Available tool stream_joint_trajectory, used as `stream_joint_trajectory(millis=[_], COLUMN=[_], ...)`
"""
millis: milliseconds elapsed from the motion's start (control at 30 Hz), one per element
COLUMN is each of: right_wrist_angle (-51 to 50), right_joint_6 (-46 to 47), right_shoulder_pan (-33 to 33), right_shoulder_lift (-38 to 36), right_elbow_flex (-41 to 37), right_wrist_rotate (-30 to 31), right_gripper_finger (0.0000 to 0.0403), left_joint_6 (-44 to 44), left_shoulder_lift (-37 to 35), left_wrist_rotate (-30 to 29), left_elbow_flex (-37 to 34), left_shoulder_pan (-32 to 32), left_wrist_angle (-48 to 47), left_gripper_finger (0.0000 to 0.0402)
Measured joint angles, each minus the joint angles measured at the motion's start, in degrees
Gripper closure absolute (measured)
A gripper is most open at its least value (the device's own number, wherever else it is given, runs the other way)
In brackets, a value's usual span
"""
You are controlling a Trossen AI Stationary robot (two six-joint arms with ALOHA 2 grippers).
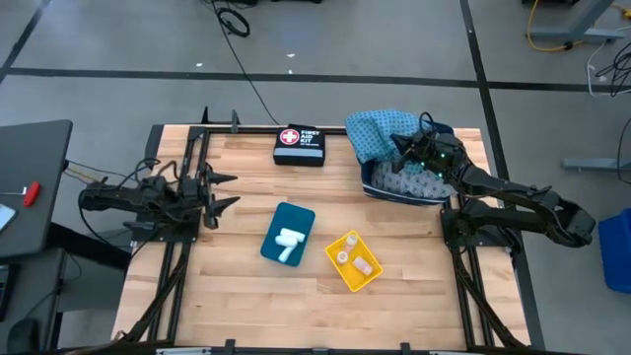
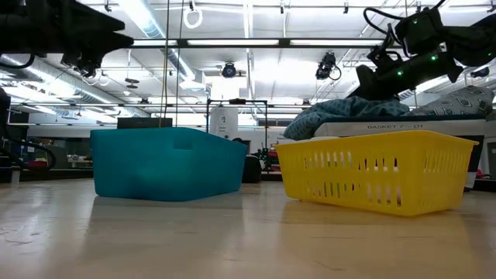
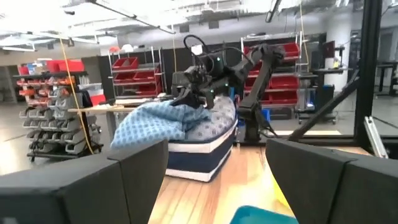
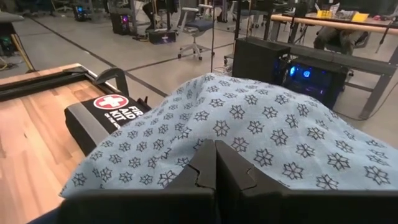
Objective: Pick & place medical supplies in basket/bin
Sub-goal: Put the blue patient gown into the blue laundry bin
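**A:** Reading from the left, with the first aid pouch [image 1: 298, 144] as the mark: what is the left arm doing?

**B:** The left gripper [image 1: 219, 192] waits well left of the pouch at the table's edge, fingers spread and holding nothing.

**A:** And nearer the middle?

**B:** In front of the pouch sits a teal bin [image 1: 288, 234] with white rolls [image 1: 288, 243] in it. Just right of that is a yellow basket [image 1: 354, 262] holding small pale vials [image 1: 353, 258].

**A:** Then the action is on the right.

**B:** Yes. Right of the pouch, a light-blue patterned cloth [image 1: 380, 135] is heaped over the rim of a larger fabric basket [image 1: 404, 190]. The right gripper [image 1: 405, 146] is on top of that cloth. In its wrist view the two fingers [image 4: 233, 167] meet edge to edge with the cloth [image 4: 249, 130] draped just ahead; whether a fold is pinched between them I cannot tell.

**A:** Which step is this?

**B:** It looks like placing a cloth in the basket. Part of it hangs over the rim toward the pouch, so the next move probably calls for gathering that overhang inside before letting go.
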Motion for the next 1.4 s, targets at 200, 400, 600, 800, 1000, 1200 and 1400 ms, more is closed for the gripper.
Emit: stream_joint_trajectory(millis=[200,400,600,800,1000,1200,1400], right_wrist_angle=[-1.1,-12.6,-25.2,-23.8,-20.3,-20.0,-12.8], right_joint_6=[2.2,6.0,10.2,10.4,10.0,8.7,3.2], right_shoulder_pan=[0.0,0.0,0.0,2.1,7.1,12.1,15.5], right_shoulder_lift=[0.0,0.4,0.4,0.1,-1.6,-2.9,-3.5], right_elbow_flex=[0.1,0.2,0.2,0.1,2.7,6.0,7.0], right_wrist_rotate=[-0.4,-0.4,3.8,4.8,4.7,3.9,4.9], right_gripper_finger=[0.0403,0.0403,0.0403,0.0403,0.0403,0.0403,0.0403], left_joint_6=[-1.3,-1.9,-1.2,-0.9,-0.9,-0.9,-0.9], left_shoulder_lift=[-0.1,-0.1,0.0,0.0,0.0,0.0,0.0], left_wrist_rotate=[-3.1,-3.0,-3.0,-2.9,-3.4,-4.7,-4.9], left_elbow_flex=[-0.3,-0.3,-0.3,-0.3,-0.3,-0.3,-0.3], left_shoulder_pan=[0.0,0.1,0.0,0.1,0.1,0.1,0.2], left_wrist_angle=[0.4,1.8,1.9,1.9,1.4,1.0,1.0], left_gripper_finger=[0.0130,0.0130,0.0130,0.0130,0.0130,0.0130,0.0130])
